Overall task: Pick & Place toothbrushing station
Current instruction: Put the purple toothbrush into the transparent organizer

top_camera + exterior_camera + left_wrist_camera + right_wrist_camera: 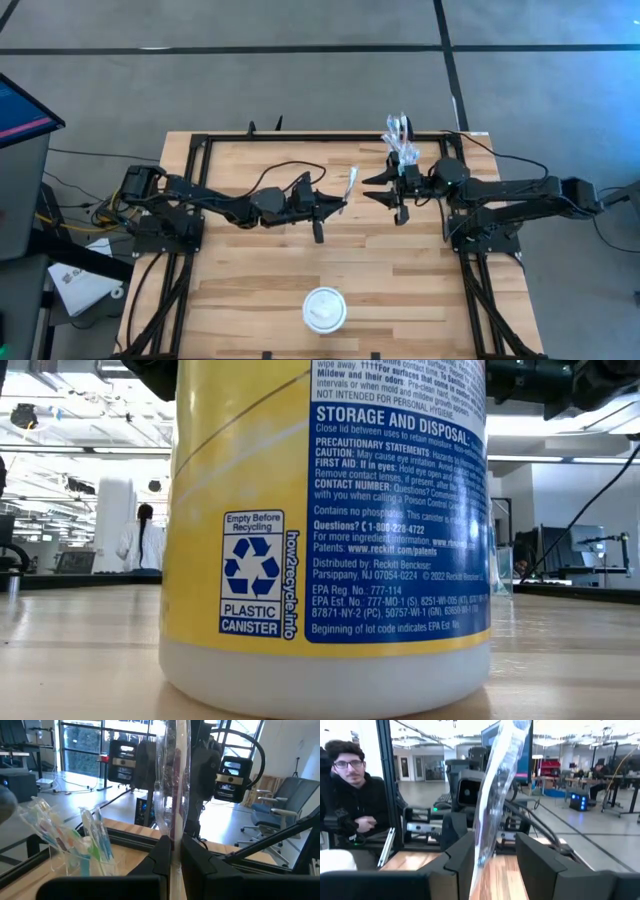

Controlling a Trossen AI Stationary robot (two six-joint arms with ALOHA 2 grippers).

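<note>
- Clear plastic wraps the toothbrush (172, 795) my left gripper (340, 205) pinches shut at mid-table; I read that tight grip as keeping the slim pack upright for a handover
- My right gripper (385, 190) sits just right of it, jaws spread, with the same wrapped pack (495, 790) standing just beyond its fingertips (462, 855), so I judge it is lined up to take over, not yet clamped
- At the far edge, the clear tumbler (402, 148) holds several wrapped pastel brushes (65, 837), fanned out and leaning
- A white-lidded canister stands near me, well apart
- This yellow canister (330, 530) blocks my low camera
- A person (350, 795) sits beyond the table
</note>
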